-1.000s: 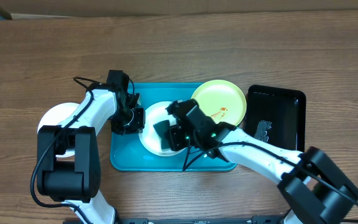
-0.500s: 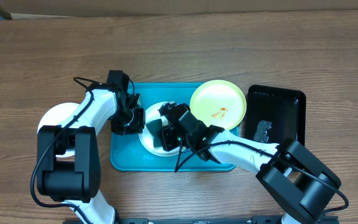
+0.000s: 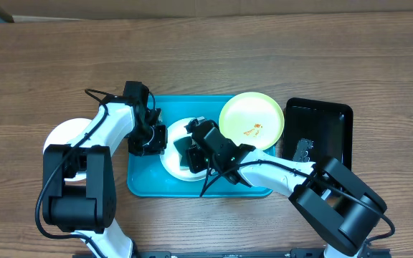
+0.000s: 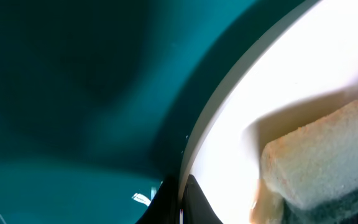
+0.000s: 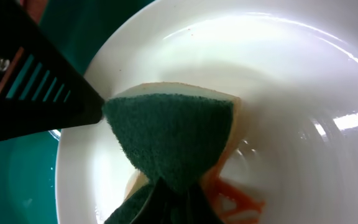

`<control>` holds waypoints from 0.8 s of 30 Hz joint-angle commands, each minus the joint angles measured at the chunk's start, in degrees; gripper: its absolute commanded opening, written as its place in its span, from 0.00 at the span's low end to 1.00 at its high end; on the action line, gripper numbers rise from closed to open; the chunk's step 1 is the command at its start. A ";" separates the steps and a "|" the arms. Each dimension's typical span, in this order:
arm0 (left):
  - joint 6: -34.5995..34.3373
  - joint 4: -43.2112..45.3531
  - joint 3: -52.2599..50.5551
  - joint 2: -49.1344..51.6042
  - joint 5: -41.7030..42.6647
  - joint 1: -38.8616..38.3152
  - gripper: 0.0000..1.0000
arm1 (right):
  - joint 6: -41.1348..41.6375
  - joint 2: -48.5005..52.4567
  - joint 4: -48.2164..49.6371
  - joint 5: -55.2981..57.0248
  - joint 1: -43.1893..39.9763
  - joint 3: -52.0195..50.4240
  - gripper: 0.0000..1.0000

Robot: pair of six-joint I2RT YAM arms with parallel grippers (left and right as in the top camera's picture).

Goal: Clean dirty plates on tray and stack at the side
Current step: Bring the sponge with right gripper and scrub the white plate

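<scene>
On the tray (image 3: 143,183), the right hand (image 3: 191,156) clamps a sponge (image 5: 173,134) onto the white plate (image 5: 278,93); left hand (image 3: 151,140) pinches its rim.

The tray (image 3: 143,183) is bright teal-blue. The white plate (image 5: 303,74) carries a reddish-orange smear (image 5: 238,200). The yellow-green plate (image 3: 249,113) is pale, with an orange mark (image 3: 254,130). The sponge (image 5: 166,134) is dark green over cream. The worktop (image 3: 264,50) is brown wood grain. The small tray (image 3: 328,122) is glossy black.

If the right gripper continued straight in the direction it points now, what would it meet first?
The green sponge that the right gripper grips would press into the white plate, near the orange smear. Whether the sponge touches the plate now, I cannot tell.
</scene>
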 commanded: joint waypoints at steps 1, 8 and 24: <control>-0.20 -0.44 -0.57 0.48 -0.35 -0.55 0.04 | 0.02 2.14 -3.43 5.84 -0.46 0.13 0.04; -0.22 -0.57 -0.57 0.48 -0.52 -0.52 0.04 | 0.00 1.33 -12.87 6.05 -5.18 4.76 0.04; -1.57 0.94 -0.39 -4.35 -6.29 -0.35 0.04 | -5.42 -9.84 -24.41 2.60 -8.22 11.43 0.04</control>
